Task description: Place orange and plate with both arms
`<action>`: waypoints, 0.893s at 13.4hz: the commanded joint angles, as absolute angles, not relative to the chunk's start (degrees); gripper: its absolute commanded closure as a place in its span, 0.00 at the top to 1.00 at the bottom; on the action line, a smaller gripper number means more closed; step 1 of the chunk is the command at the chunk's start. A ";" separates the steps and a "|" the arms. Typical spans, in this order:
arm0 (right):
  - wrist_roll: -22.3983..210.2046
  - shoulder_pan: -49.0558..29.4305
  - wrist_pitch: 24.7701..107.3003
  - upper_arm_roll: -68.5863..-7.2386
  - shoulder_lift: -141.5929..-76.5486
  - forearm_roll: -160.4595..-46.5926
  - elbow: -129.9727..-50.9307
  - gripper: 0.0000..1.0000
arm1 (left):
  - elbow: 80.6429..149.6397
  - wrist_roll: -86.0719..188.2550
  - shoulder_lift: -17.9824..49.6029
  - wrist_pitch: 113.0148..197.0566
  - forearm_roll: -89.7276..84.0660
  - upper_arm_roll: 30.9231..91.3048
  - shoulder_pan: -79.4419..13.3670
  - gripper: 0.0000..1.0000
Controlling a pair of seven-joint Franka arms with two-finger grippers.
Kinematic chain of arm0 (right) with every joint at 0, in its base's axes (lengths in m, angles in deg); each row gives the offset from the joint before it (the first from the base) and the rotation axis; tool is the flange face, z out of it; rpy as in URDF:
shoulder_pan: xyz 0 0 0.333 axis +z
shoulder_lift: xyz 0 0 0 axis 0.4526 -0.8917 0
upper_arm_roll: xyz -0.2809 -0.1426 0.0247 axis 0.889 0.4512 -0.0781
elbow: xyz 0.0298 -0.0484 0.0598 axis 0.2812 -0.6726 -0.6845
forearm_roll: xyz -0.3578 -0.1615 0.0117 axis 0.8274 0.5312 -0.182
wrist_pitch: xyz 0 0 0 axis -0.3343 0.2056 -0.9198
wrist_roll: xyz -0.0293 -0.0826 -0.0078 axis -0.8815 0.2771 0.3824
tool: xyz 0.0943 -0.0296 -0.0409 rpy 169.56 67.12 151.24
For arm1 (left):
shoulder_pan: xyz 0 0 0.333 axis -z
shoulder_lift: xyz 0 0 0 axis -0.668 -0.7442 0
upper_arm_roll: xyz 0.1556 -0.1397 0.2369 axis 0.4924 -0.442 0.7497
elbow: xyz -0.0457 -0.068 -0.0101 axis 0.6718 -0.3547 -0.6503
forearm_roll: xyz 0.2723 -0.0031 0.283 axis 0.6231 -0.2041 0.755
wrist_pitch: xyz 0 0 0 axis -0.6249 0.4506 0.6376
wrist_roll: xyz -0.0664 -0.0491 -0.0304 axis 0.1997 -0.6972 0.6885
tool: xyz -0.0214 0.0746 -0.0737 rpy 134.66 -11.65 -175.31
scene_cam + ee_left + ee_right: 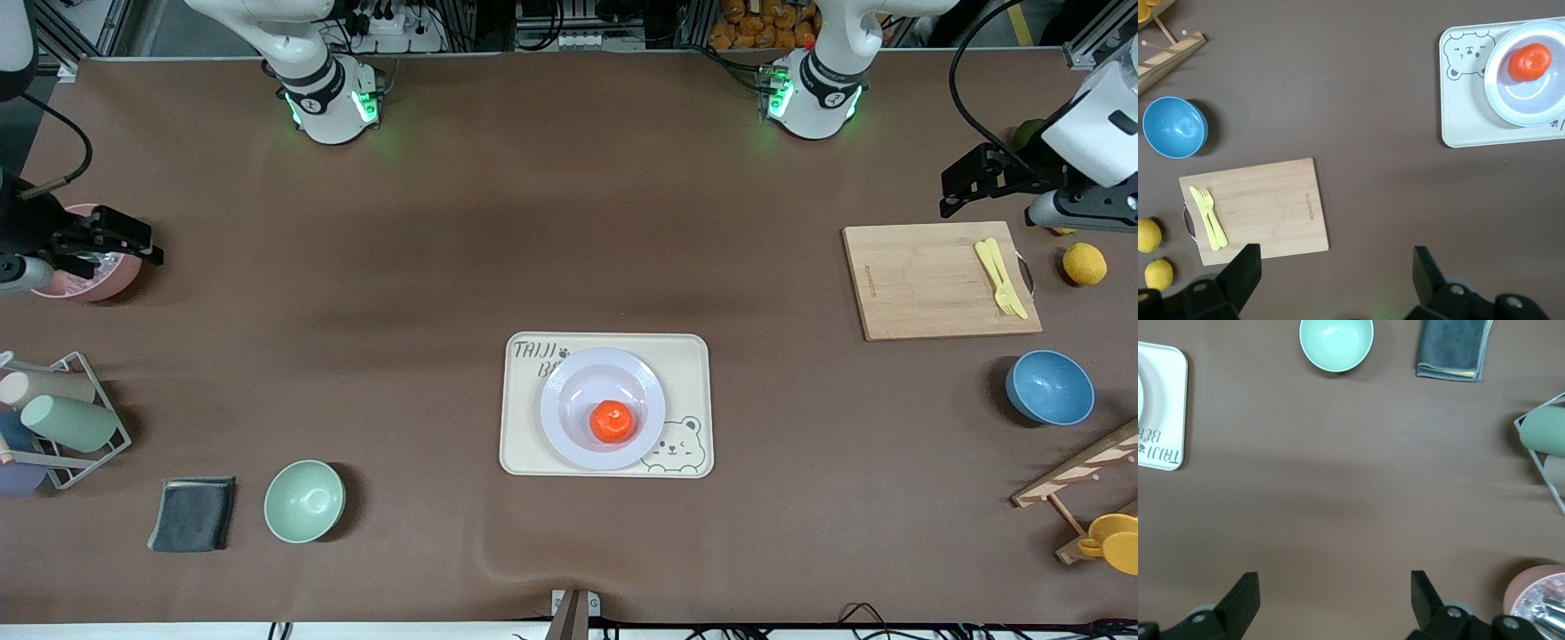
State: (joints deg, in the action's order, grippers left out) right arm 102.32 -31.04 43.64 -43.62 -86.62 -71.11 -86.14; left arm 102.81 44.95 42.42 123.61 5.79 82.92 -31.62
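The orange (612, 421) lies in the well of the lavender-white plate (560, 391). The plate rests on the cream bear-printed tray (524, 444) at the middle of the table. The left wrist view shows the orange (1529, 61), the plate (1511, 110) and the tray (1465, 120). My left gripper (956, 191) is open and empty, up over the table beside the cutting board at the left arm's end; its own view shows it (1336, 267) over bare table. My right gripper (133, 238) is open and empty beside the pink bowl at the right arm's end, over bare table (1335, 593).
A wooden cutting board (938, 280) with yellow cutlery (1000, 277), a lemon (1085, 263), a blue bowl (1049, 387) and a wooden rack (1080, 480) stand at the left arm's end. A pink bowl (93, 267), cup rack (62, 427), grey cloth (192, 514) and mint bowl (304, 500) stand at the right arm's end.
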 commanded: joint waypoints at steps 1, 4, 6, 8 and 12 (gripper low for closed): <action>101.18 -30.34 44.19 -43.80 -85.60 -68.97 -86.71 1.00 | 101.30 45.52 41.96 122.86 4.49 82.96 -31.89 1.00; 101.18 -31.04 42.71 -43.80 -88.23 -68.26 -81.53 1.00 | 101.30 45.52 41.96 122.86 4.67 82.96 -31.98 1.00; 101.00 -31.04 42.26 -43.71 -88.16 -67.48 -80.55 1.00 | 101.30 45.61 41.96 122.86 4.75 82.96 -31.98 1.00; 101.00 -31.13 42.17 -43.80 -88.16 -67.12 -80.64 1.00 | 101.30 45.61 41.96 122.86 4.75 83.04 -31.98 1.00; 101.00 -31.13 42.17 -43.80 -88.07 -67.21 -80.73 1.00 | 101.30 45.35 41.96 122.86 4.75 83.04 -31.98 1.00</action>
